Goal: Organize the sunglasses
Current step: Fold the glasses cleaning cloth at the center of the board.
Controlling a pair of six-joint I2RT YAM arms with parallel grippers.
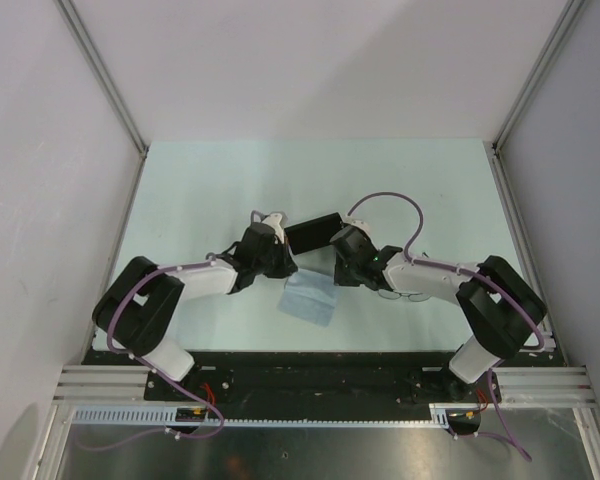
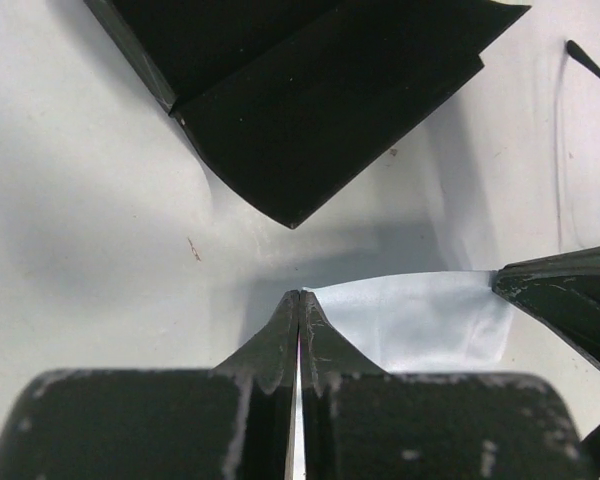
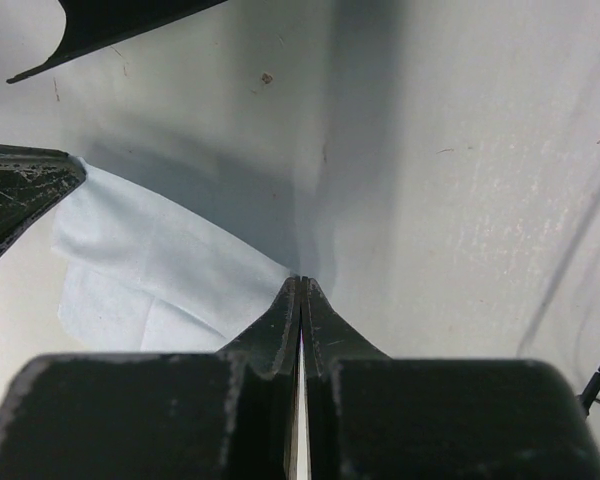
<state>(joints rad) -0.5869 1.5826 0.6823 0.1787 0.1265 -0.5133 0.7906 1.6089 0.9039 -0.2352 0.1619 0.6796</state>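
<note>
We're holding the left gripper (image 2: 300, 297) and right gripper (image 3: 301, 283) with jaws pressed together, each tip sitting at a top corner of the light blue cloth (image 1: 308, 298); can't tell if either is pinching it. The sunglasses (image 1: 404, 294) are lying on the tabletop (image 1: 200, 190) at the cloth's 3 o'clock, partly hidden under the right arm, untouched. The black case (image 1: 315, 232) is sitting at the cloth's 12 o'clock.

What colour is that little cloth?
Light blue; the cloth shows best in the right wrist view.
</note>
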